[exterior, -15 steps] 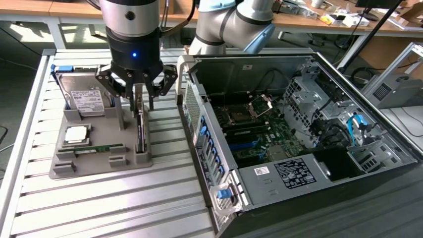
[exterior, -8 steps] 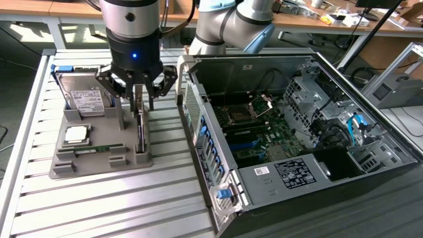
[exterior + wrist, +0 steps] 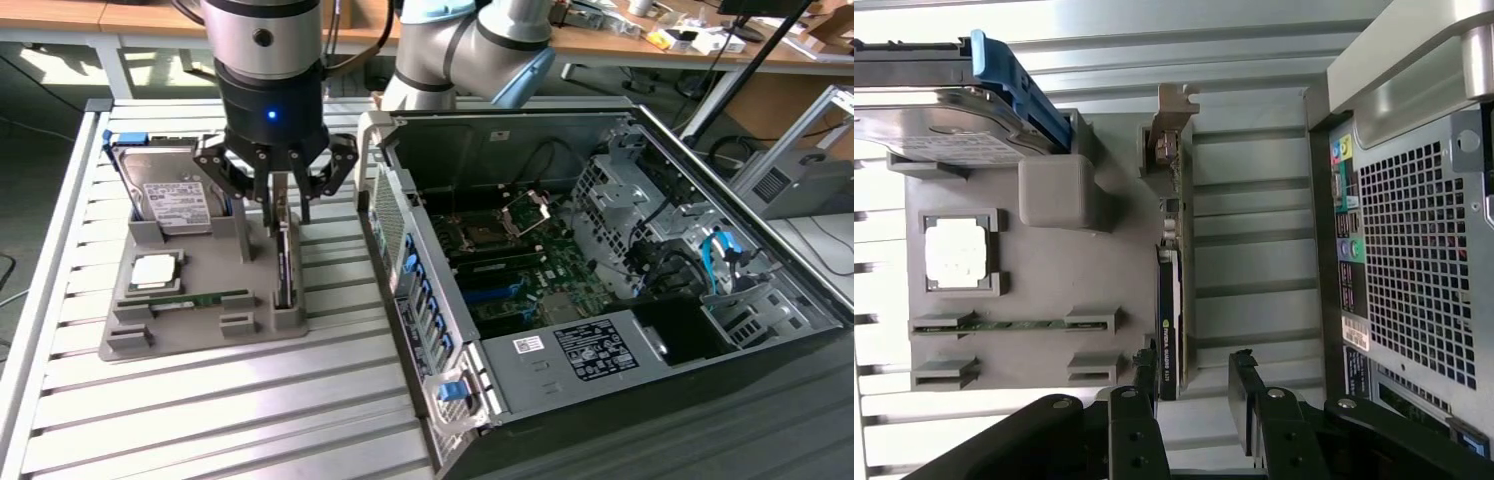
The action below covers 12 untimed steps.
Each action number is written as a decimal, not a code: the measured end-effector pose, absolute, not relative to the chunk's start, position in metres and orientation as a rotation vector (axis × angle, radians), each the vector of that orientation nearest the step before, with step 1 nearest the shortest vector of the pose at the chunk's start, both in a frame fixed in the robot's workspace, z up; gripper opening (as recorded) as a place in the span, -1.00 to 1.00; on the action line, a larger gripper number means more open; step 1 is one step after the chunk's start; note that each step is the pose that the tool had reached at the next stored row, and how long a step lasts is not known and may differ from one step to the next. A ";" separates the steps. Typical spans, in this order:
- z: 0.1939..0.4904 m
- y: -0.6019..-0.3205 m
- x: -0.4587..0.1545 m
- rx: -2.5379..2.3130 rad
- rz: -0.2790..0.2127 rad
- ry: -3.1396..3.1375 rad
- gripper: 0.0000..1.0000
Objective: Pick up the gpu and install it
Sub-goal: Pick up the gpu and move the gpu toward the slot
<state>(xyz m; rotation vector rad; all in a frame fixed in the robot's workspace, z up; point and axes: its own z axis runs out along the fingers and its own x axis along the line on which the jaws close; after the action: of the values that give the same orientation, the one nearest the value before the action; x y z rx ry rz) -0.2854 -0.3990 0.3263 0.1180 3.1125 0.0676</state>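
The gpu (image 3: pixel 283 265) is a thin dark card that stands on edge in a slot along the side of the grey holder tray (image 3: pixel 200 335) nearest the computer case. In the wrist view the gpu (image 3: pixel 1172 300) shows edge-on, with its silvery bracket at the far end. My gripper (image 3: pixel 287 210) hangs straight over the card. It is open, with one finger on each side of the card's near end. In the wrist view my gripper (image 3: pixel 1194 385) has one fingertip close beside the card and a clear gap to the other. Nothing is gripped.
The holder tray (image 3: pixel 1044 280) also carries a hard drive (image 3: pixel 174 190) in a blue caddy, a square processor chip (image 3: pixel 154 268) and a green memory stick (image 3: pixel 200 299). The open computer case (image 3: pixel 400 260) lies at the exterior view's right on the slatted metal table (image 3: pixel 200 420).
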 end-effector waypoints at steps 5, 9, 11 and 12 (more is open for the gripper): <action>0.325 -0.399 -0.285 0.118 0.068 3.113 -0.16; 0.324 -0.399 -0.285 0.118 0.068 3.113 -0.16; 0.323 -0.399 -0.285 0.118 0.068 3.113 -0.16; 0.323 -0.399 -0.285 0.118 0.068 3.113 -0.16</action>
<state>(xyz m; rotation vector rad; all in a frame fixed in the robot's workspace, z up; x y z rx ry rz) -0.2854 -0.3990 0.3229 0.1180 3.1125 0.0675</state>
